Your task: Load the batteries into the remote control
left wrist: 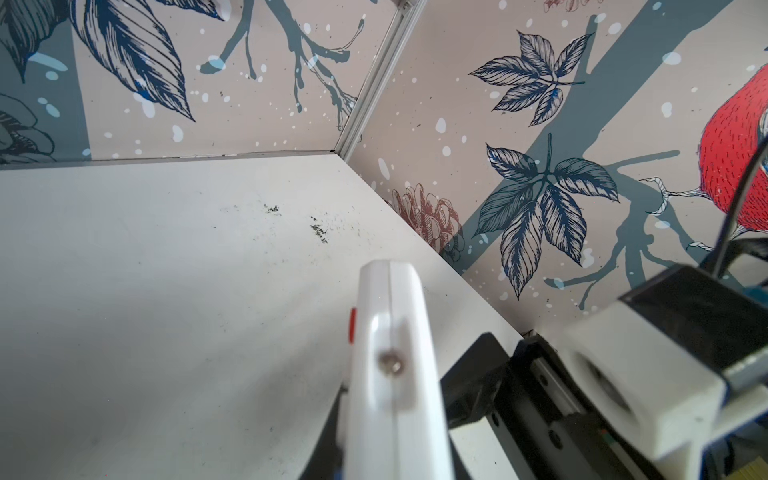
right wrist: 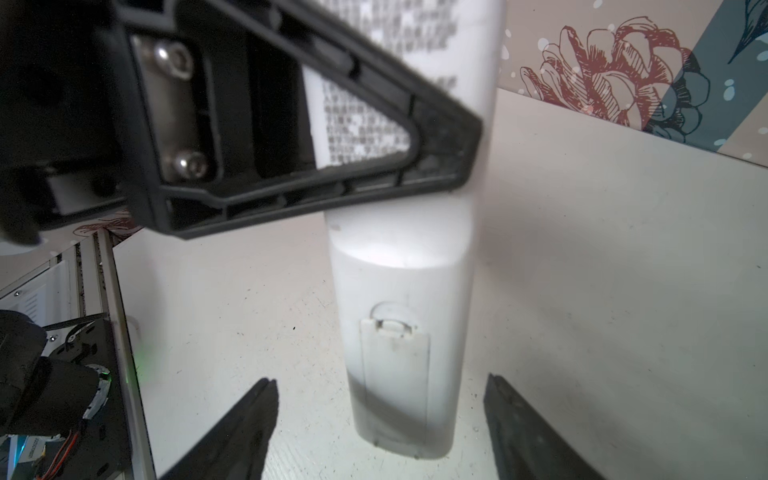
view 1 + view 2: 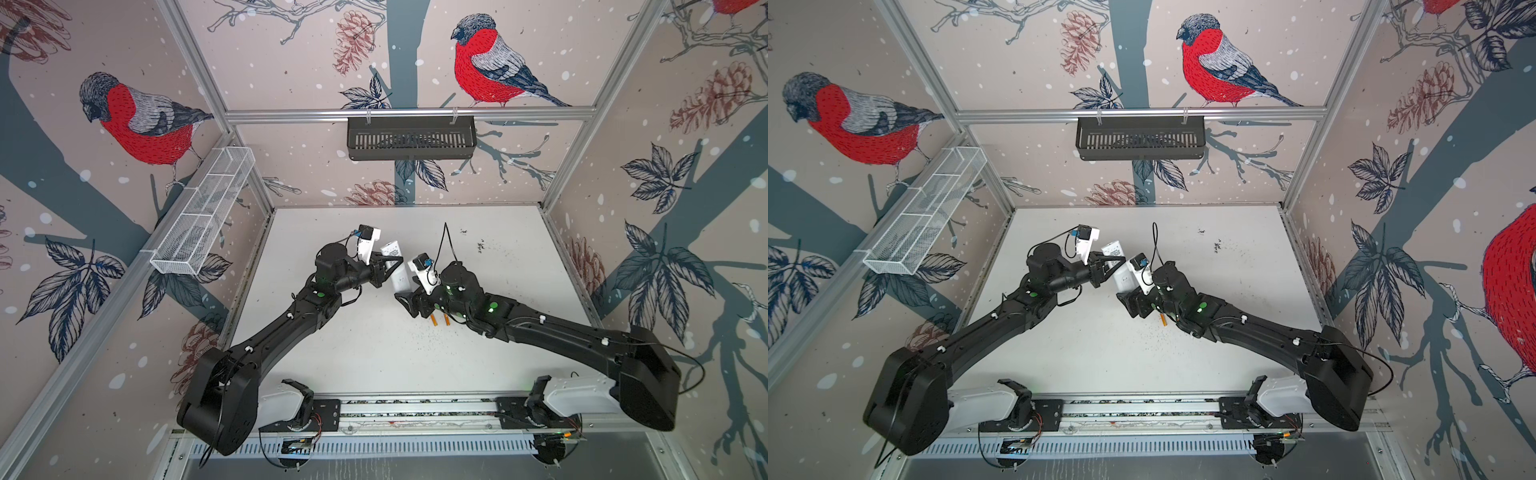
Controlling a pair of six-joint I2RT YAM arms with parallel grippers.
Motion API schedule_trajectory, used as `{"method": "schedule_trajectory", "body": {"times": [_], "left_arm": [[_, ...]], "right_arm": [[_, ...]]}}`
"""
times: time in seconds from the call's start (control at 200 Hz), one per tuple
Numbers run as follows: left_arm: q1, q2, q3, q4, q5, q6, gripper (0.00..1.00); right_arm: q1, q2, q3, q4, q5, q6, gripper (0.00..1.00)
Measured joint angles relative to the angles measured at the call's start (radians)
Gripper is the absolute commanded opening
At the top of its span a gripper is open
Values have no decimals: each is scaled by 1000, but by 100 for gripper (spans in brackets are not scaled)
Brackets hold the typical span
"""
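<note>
The white remote control (image 3: 400,277) (image 3: 1122,279) hangs tilted above the table, gripped near its middle by my left gripper (image 3: 392,264) (image 3: 1114,264), which is shut on it. The left wrist view shows the remote control (image 1: 390,374) edge-on. In the right wrist view its printed back (image 2: 399,270) faces the camera, battery cover (image 2: 395,365) closed, with a left finger (image 2: 311,174) across it. My right gripper (image 2: 379,380) (image 3: 408,300) is open, jaws on either side of the remote's lower end without touching. Two orange batteries (image 3: 434,320) (image 3: 1163,319) lie on the table under the right arm.
A black slotted basket (image 3: 411,139) hangs on the back wall and a white wire basket (image 3: 208,212) on the left wall. The white table (image 3: 374,353) has dark specks (image 3: 480,246) towards the back right. Both arms meet over the table's middle.
</note>
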Motion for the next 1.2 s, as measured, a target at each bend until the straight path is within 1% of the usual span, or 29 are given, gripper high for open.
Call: {"method": "schedule_trajectory", "body": {"times": [0.075,0.215,0.34,0.515,0.645,0.75,0.891,1.201], "left_arm": [[2,-7,-49,37,-30,-28,0],[3,-21,-173,184,-77,-100,0],[3,-23,-277,320,-138,-158,0],[3,-17,-383,473,-223,-230,0],[3,-31,-436,544,-293,-254,0],[3,-50,-460,576,-340,-257,0],[3,-56,-487,615,-389,-272,0],[5,-67,-523,662,-441,-283,0]], "right_arm": [[-44,-8,-19,11,-37,32,94],[-134,22,-24,47,-115,160,97],[-160,85,3,47,-158,262,98],[-160,167,27,58,-198,358,98],[-154,213,34,74,-216,408,98],[-145,250,49,93,-237,446,98],[-121,300,90,110,-254,467,98],[-92,394,151,137,-281,496,98]]}}
